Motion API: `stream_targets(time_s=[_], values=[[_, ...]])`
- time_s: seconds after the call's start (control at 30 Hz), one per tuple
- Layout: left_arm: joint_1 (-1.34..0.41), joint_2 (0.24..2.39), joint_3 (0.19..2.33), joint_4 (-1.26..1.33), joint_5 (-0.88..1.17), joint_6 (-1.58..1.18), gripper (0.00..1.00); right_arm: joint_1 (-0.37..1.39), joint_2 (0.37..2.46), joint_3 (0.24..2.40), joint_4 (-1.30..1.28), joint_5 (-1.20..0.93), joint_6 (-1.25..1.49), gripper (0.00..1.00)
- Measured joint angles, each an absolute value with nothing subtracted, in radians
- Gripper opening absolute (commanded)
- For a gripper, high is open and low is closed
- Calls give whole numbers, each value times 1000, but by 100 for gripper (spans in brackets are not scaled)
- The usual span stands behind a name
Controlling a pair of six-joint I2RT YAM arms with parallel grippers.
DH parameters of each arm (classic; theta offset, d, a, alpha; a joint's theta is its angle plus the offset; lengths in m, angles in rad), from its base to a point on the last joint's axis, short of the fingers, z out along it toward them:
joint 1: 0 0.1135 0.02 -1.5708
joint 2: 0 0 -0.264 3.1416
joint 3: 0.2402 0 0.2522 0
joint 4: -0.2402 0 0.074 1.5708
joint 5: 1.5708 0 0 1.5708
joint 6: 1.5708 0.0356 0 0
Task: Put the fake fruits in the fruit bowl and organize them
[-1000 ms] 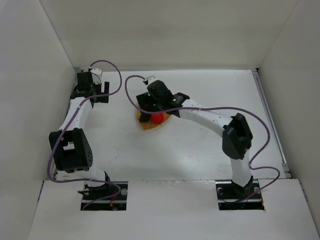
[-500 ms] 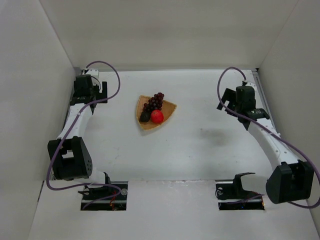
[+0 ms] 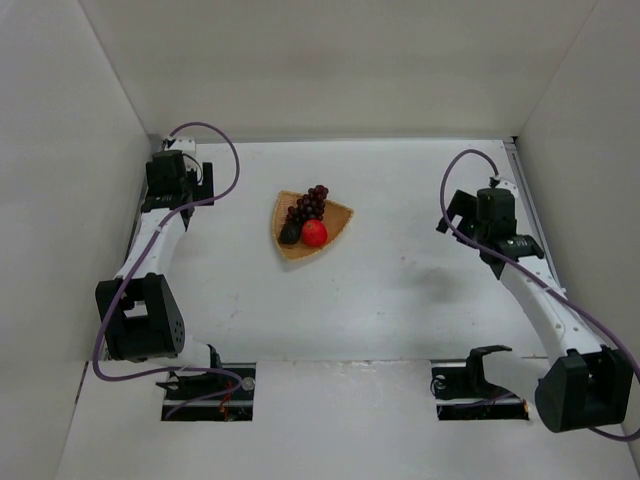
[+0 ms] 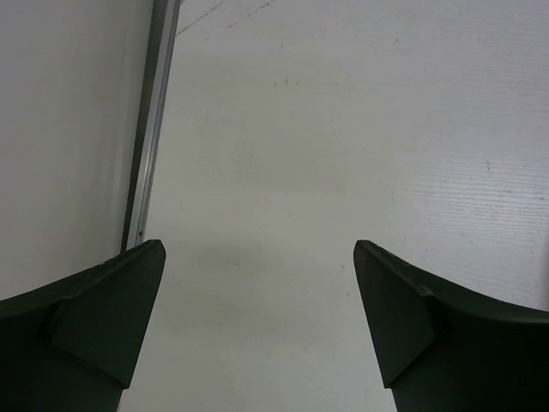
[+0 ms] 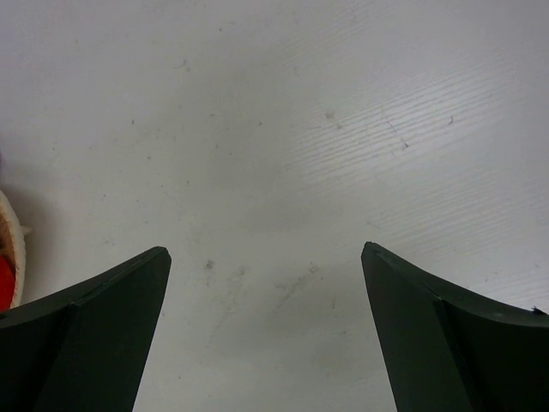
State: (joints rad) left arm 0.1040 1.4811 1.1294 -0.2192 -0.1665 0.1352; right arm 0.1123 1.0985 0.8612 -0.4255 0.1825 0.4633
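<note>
The tan woven fruit bowl (image 3: pixel 338 216) sits at the middle back of the table. In it lie the dark red-purple grape bunch (image 3: pixel 308 203), the round red fruit (image 3: pixel 314 234) and the small blackish fruit (image 3: pixel 290 232). My left gripper (image 3: pixel 166 200) is at the far left near the wall, open and empty, with bare table between its fingers (image 4: pixel 257 257). My right gripper (image 3: pixel 462 225) is at the far right, open and empty, over bare table (image 5: pixel 266 257). The bowl's edge (image 5: pixel 10 240) shows at the left border of the right wrist view.
White walls close the table on the left, back and right. A metal rail (image 4: pixel 153 120) runs along the left wall's foot. Purple cables loop over both arms.
My right arm left the bowl a second ago, swung to the far right side, and has since drifted slightly nearer. All three fruits now lie uncovered in the bowl. The left arm barely moved.
</note>
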Motion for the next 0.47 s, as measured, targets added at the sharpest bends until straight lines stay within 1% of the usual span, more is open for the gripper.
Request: stream_targets(time_s=[0.47], values=[[102, 1481, 1129, -220, -171, 134, 93, 139, 1101, 829, -411, 183, 475, 100]])
